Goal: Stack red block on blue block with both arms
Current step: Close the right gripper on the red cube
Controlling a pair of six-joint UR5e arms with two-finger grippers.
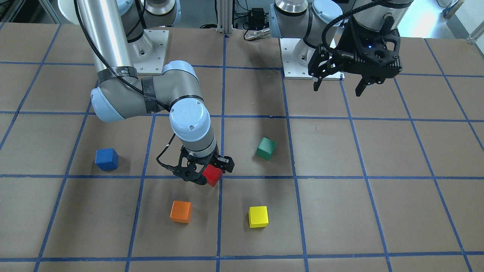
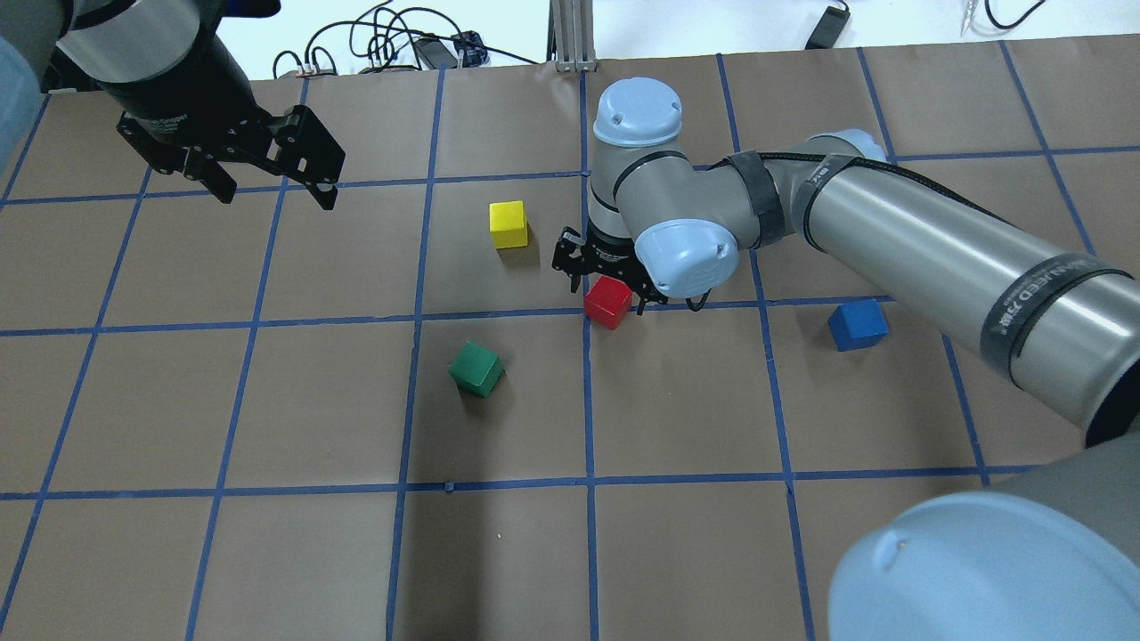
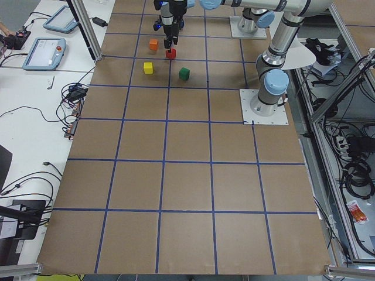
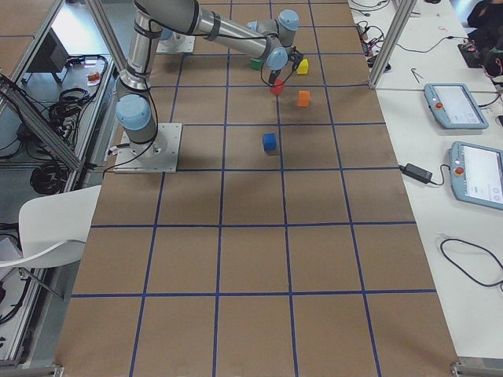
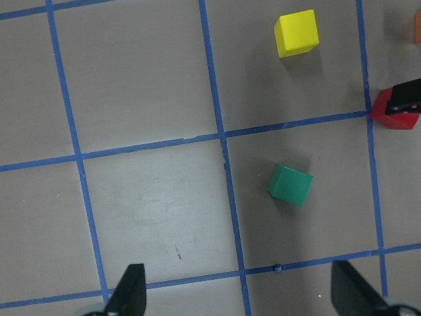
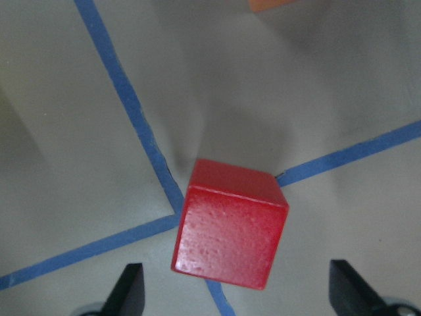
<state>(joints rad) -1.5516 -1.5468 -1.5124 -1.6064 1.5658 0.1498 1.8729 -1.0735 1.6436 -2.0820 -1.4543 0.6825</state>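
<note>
Right wrist-mounted view: the red block [image 6: 230, 224] between wide jaws, touched by neither.
I see the right gripper [image 2: 610, 283] low over the red block, which lies at a crossing of blue tape lines [image 6: 131, 112]. The blue block [image 2: 858, 324] sits well apart, to its right in the overhead view. The left gripper [image 2: 274, 200] hangs high at far left, jaws also wide.

A green cube [image 1: 266, 148] sat askew to the blue tape lines on the brown table [image 1: 378, 196]. An orange cube [image 1: 180, 211] and a yellow cube [image 1: 258, 216] lay in neighbouring squares, well apart, nearer the operators' edge.
</note>
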